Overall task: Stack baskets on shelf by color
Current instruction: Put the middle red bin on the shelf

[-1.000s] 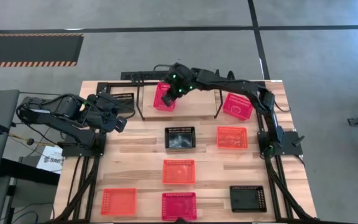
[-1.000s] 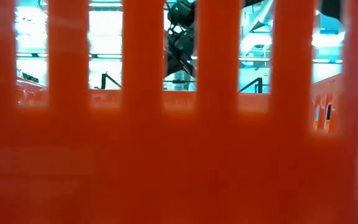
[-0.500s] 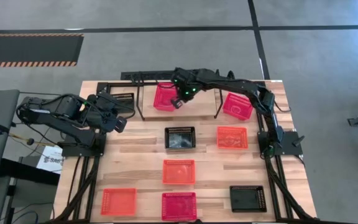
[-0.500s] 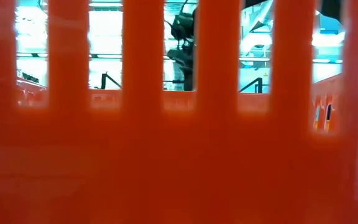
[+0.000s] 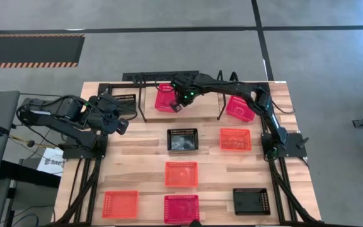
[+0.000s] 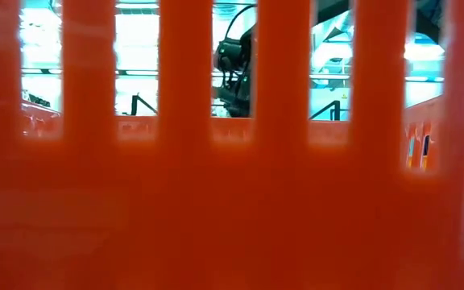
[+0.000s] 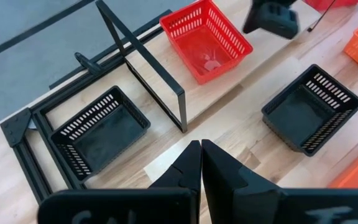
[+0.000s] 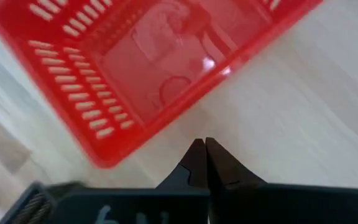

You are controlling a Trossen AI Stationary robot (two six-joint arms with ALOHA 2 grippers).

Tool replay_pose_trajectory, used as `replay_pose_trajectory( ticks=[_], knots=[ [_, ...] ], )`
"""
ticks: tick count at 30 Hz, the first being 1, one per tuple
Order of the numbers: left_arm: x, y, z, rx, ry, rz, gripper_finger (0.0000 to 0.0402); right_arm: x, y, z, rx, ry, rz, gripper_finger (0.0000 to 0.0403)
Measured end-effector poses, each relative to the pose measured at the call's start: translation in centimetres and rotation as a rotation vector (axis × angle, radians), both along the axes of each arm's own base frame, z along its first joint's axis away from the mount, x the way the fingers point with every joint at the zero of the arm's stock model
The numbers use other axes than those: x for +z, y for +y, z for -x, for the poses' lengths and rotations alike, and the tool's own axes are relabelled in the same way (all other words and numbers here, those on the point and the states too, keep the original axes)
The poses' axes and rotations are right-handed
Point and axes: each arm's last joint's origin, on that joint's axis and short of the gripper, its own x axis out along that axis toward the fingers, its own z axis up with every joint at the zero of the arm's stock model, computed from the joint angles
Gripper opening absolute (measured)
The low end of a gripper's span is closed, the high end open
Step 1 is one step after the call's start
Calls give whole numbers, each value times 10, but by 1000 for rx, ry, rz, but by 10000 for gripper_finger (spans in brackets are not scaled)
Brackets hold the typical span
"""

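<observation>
On the shelf [image 5: 197, 101]: one red basket [image 5: 164, 98] set down, my right fingers [image 8: 202, 155] pressed together, empty, just beside it. Left fingers [image 7: 199, 163] closed, waiting. Other baskets remain on bench [image 5: 137, 164]; stacking barely begun.

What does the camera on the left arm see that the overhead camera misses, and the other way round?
Only the left wrist view shows the left end effector up close, fingers together, and the slotted walls of the black basket beside the shelf. Only the high view shows the whole table, the right arm's base, and the baskets along the near edge, such as the second black basket. Both show the red basket on the shelf with the right end effector beside it.
</observation>
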Motion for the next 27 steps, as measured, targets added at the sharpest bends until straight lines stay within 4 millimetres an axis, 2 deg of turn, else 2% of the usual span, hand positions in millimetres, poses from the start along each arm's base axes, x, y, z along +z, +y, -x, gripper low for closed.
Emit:
replay_pose_trajectory(
  ticks=[11,15,17,23,27],
  knots=[
    [0,0,0,-1,1,0,0,1,-11,-4,8,-76,24,0],
    [0,0,0,-1,1,0,0,5,-8,-4,27,-95,-5,0],
    [0,0,0,-1,1,0,0,14,-5,-8,46,-153,1,0],
    [0,0,0,0,0,-1,0,63,2,-20,103,-330,86,0],
    [1,0,-2,0,-19,2,0,74,4,-25,114,-388,111,0]
  ],
)
